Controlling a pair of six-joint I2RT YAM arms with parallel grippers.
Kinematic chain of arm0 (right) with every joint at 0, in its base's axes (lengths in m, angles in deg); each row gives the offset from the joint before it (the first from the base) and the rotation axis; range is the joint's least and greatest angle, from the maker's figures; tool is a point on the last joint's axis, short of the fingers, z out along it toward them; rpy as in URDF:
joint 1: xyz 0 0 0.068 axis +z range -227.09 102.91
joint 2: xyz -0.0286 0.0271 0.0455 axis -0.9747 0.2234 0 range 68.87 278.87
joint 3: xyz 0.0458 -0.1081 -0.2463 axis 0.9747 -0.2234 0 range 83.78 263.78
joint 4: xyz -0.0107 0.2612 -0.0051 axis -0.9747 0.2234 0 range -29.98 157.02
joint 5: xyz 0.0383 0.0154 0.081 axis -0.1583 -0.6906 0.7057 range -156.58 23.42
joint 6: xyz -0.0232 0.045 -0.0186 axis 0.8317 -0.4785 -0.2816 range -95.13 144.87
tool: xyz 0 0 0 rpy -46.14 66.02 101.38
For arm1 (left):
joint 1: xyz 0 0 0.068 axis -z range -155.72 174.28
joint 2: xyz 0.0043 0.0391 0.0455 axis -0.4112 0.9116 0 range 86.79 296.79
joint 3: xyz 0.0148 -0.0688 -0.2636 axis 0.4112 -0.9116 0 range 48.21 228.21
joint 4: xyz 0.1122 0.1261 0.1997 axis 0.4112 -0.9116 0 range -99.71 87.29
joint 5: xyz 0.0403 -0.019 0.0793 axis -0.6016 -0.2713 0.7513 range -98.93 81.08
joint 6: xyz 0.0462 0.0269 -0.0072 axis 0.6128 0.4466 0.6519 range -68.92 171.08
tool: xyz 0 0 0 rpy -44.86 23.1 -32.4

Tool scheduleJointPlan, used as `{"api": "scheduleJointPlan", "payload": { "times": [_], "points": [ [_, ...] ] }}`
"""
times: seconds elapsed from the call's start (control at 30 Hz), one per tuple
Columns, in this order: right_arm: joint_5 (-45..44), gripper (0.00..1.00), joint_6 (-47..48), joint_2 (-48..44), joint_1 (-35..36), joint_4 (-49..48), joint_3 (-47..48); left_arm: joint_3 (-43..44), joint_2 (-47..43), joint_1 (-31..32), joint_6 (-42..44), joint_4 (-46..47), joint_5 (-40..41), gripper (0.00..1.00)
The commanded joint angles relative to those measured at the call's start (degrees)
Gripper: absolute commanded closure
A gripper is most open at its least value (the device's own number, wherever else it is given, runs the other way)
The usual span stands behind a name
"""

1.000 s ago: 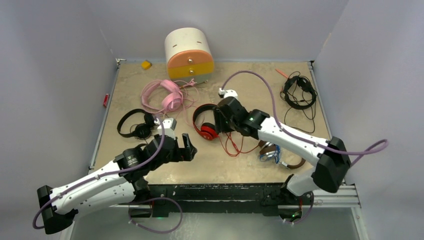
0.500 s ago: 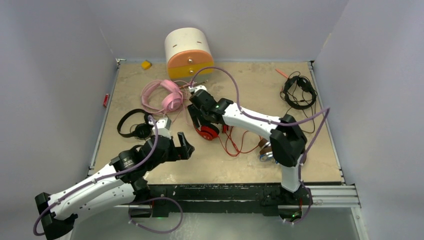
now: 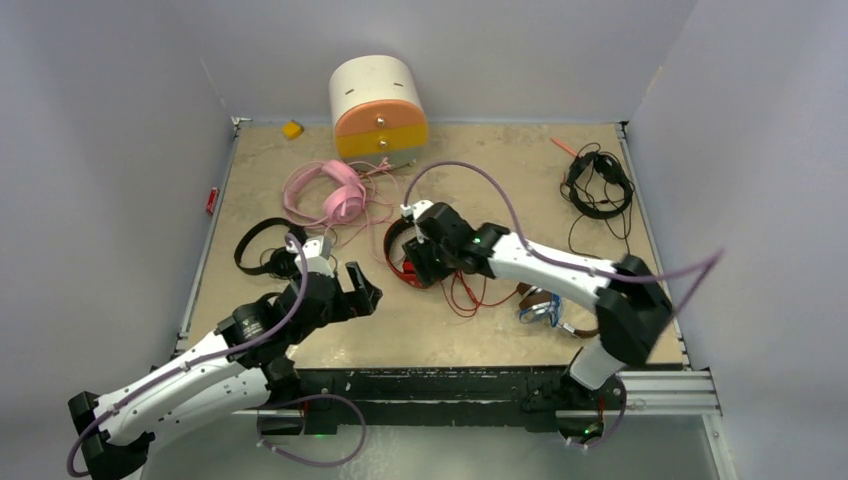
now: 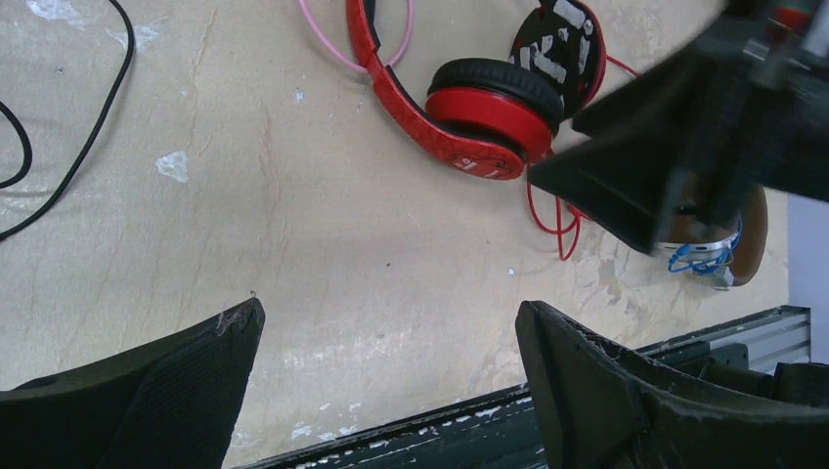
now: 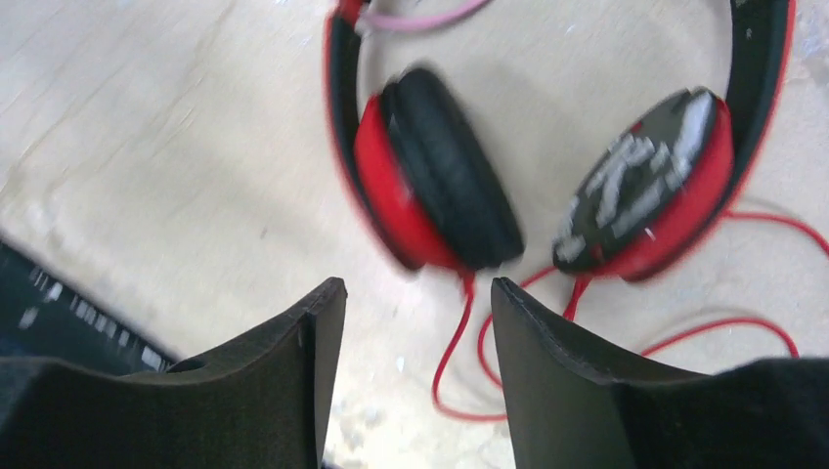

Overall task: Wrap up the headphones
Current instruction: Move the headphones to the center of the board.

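Note:
The red headphones (image 3: 393, 243) lie mid-table with their thin red cable (image 3: 466, 296) looped to the right. My right gripper (image 3: 416, 264) is open just above their earcups. In the right wrist view the earcups (image 5: 442, 198) lie ahead of the gripper (image 5: 418, 285) and the cable (image 5: 458, 363) runs between the fingers. My left gripper (image 3: 358, 290) is open and empty to the left, above bare table; its wrist view (image 4: 389, 308) shows the red headphones (image 4: 471, 119). Pink headphones (image 3: 335, 190), black ones at left (image 3: 262, 250) and back right (image 3: 598, 181), and brown ones (image 3: 548, 300) lie apart.
The white-orange-yellow drawer box (image 3: 378, 105) stands at the back, a small yellow block (image 3: 292, 129) to its left. Grey walls enclose three sides. The table's front edge (image 4: 547, 410) is close under the left gripper. A black cable (image 4: 73, 147) crosses the left.
My right gripper swung from the right of the red headphones to their far side, then back over the earcups. My left gripper drifted a little left.

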Motion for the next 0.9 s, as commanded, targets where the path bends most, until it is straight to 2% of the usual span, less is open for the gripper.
{"api": "scheduleJointPlan", "payload": {
  "times": [0.0, 0.07, 0.13, 0.17, 0.27, 0.33, 0.53, 0.63, 0.87],
  "points": [
    [9.7, 0.46, 4.6, -12.8, 0.1, -3.2, -7.7, 0.4, 0.9, -0.4, -0.3, 1.7, 0.2, 0.0],
    [10.0, 0.49, 4.4, -17.3, 0.1, -2.0, -10.8, 0.9, 2.9, -0.4, 1.2, 3.1, -1.5, 0.0],
    [8.8, 0.48, 3.0, -21.4, 0.1, -1.5, -13.7, 1.9, 5.8, -0.4, 3.2, 4.4, -3.3, 0.0],
    [9.2, 0.41, 1.8, -23.2, 0.1, -1.7, -15.4, 2.8, 7.4, -0.4, 3.5, 4.1, -3.1, 0.0],
    [9.5, 0.12, 1.0, -25.6, 0.0, -3.7, -15.8, 4.6, 10.9, -0.4, 4.1, 4.6, -2.1, 0.0],
    [6.4, 0.02, 1.6, -23.9, 0.0, -4.0, -13.3, 4.4, 11.1, -0.5, 4.3, 6.1, -1.9, 0.0],
    [2.2, 0.01, 0.9, -13.4, 0.0, -1.4, -4.4, 1.0, 11.1, -4.4, 4.7, 10.5, -4.7, 0.0],
    [-0.6, 0.05, -0.3, -9.1, -0.1, -3.0, -0.5, 0.0, 10.8, -7.4, 4.8, 11.2, -5.9, 0.0],
    [-3.0, 0.08, -1.3, 2.4, -0.1, -3.5, 10.8, -3.5, 7.0, -17.2, 1.9, 12.4, -9.6, 0.0]
  ]
}}
